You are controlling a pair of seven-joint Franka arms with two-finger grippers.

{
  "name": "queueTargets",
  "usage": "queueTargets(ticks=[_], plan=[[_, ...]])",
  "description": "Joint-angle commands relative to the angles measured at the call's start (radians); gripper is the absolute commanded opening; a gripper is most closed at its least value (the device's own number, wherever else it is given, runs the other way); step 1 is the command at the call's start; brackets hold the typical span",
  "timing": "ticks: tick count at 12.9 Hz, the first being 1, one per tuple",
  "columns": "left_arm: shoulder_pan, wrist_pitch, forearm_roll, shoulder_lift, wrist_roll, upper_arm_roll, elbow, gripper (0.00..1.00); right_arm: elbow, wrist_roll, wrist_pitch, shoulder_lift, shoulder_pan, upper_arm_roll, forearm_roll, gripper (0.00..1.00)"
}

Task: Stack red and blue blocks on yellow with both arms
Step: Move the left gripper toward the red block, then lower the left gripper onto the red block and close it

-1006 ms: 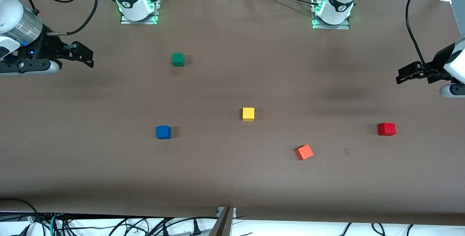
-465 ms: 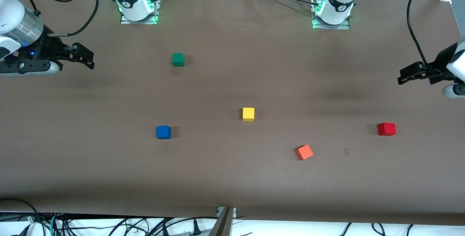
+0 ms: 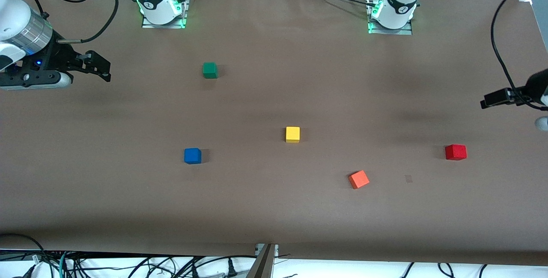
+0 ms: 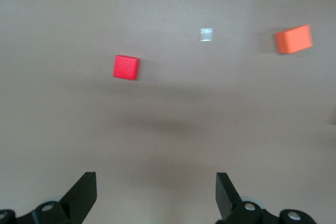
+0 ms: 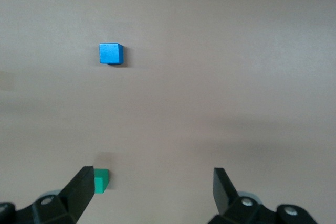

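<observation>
Table (image 3: 274, 209): brown mat, five cubes lying apart on it, none stacked
Yellow cube (image 3: 293, 134): sits near the middle of the table, flat on the mat, nothing on top of it
Blue cube (image 3: 192, 156): toward the right arm's end, slightly nearer the front camera than the yellow cube, well apart from it; also seen in the right wrist view (image 5: 111, 53)
Red cube (image 3: 455, 152): toward the left arm's end, well apart from the yellow cube; seen in the left wrist view (image 4: 126, 67)
Orange cube (image 3: 358, 179): between yellow and red, nearest the front camera of all cubes, turned at an angle (image 4: 293, 39)
Green cube (image 3: 209, 70): farthest from the front camera, toward the right arm's end (image 5: 101, 180)
Left gripper (image 3: 488, 103): up in the air over bare mat at the left arm's end of the table; fingers (image 4: 84, 195) spread wide, nothing between them
Right gripper (image 3: 102, 67): up in the air over the right arm's end of the table; fingers (image 5: 82, 188) spread wide, empty
</observation>
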Motion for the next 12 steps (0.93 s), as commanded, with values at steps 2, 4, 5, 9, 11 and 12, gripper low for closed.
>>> queueTargets(ticks=[2, 4, 5, 9, 11, 12], plan=[[0.067, 0.153, 0.035, 0.155, 0.151, -0.005, 0.008, 1.0, -0.011, 0.017, 0.005, -0.012, -0.011, 0.016, -0.017, 1.0], [0.09, 0.299, 0.064, 0.233, 0.238, -0.006, -0.031, 1.0, -0.009, 0.012, 0.008, -0.003, -0.011, 0.014, -0.008, 1.0], [0.094, 0.359, 0.064, 0.249, 0.239, -0.006, -0.076, 1.0, -0.009, 0.012, 0.01, -0.001, -0.011, 0.014, -0.003, 1.0], [0.095, 0.727, 0.061, 0.252, 0.24, -0.006, -0.337, 1.0, 0.002, 0.008, 0.004, 0.016, -0.011, 0.014, -0.003, 1.0], [0.097, 0.847, 0.06, 0.267, 0.242, -0.008, -0.406, 1.0, 0.002, 0.006, 0.007, 0.017, -0.013, 0.014, -0.003, 1.0], [0.097, 0.876, 0.06, 0.276, 0.243, -0.008, -0.416, 1.0, 0.002, 0.006, 0.007, 0.017, -0.013, 0.014, -0.003, 1.0]])
